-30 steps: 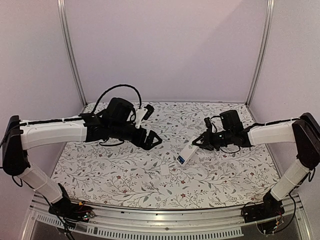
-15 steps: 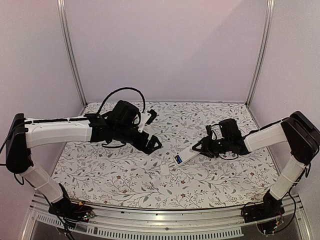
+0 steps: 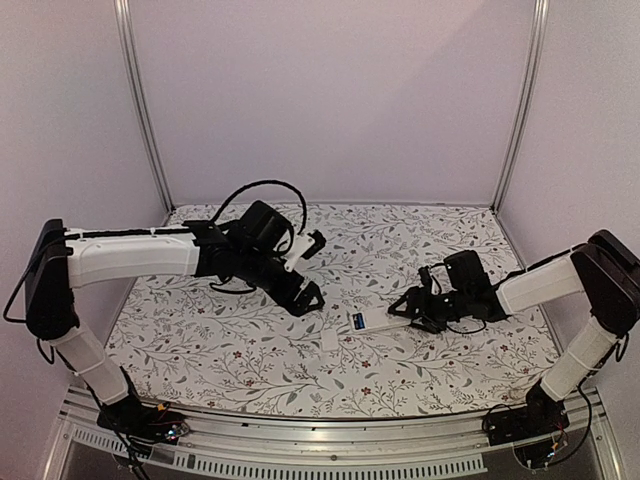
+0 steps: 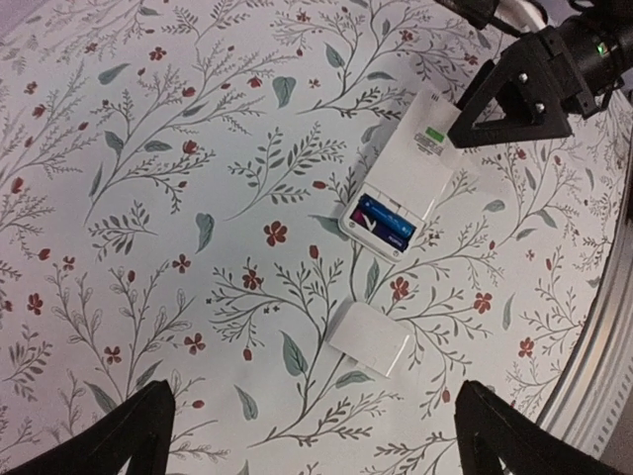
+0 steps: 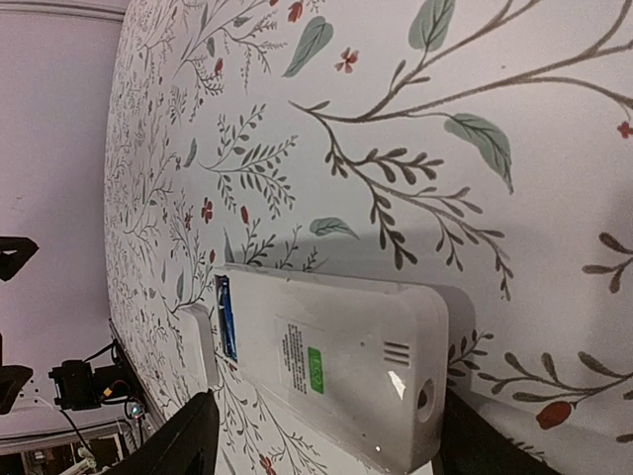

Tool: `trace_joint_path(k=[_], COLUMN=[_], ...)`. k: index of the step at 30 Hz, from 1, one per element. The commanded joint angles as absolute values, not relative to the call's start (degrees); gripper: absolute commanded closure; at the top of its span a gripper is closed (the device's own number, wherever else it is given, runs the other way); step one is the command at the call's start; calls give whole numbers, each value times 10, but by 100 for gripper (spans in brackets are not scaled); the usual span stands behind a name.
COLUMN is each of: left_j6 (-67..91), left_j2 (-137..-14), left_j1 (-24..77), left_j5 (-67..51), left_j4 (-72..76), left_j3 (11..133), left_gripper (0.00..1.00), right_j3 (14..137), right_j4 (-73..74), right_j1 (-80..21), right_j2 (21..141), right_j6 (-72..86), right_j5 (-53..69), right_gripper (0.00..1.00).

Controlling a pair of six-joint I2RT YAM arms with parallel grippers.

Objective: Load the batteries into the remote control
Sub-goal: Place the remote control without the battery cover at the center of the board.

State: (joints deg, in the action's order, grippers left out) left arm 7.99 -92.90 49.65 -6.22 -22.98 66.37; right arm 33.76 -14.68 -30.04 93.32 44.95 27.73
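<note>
Floral table — white remote control face-down

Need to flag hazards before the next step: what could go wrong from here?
1. The white rectangular plastic remote control lies back-up, bay open; the blue cylindrical battery inside is uncovered and might spill if the right gripper, jaws at its end, tilts it.
2. The small flat white cover piece lies loose near the remote; the left gripper, jaws open above, may nudge it away.

In the left wrist view, the remote control lies on the surface right of centre, with the batteries in its lower end — the cover piece just below.
</note>
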Motion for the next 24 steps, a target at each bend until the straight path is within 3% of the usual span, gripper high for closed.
trace_joint_path(k=[1, 15, 24], left_j6=[-3, -94, -181], left_j2=[-972, -1118, -1178], left_j1=[515, 547, 577], left_j5=[-85, -105, -67], left_j4=[-329, -434, -489], left_j3=[713, 859, 900], left_gripper=[1, 14, 18], right_j3=[325, 294, 297], right_j4=[-62, 36, 55], right_j1=[-304, -304, -297], right_j2=[907, 842, 750], right_j6=[426, 388, 362], right_j5=[258, 242, 235], right_gripper=[26, 19, 17])
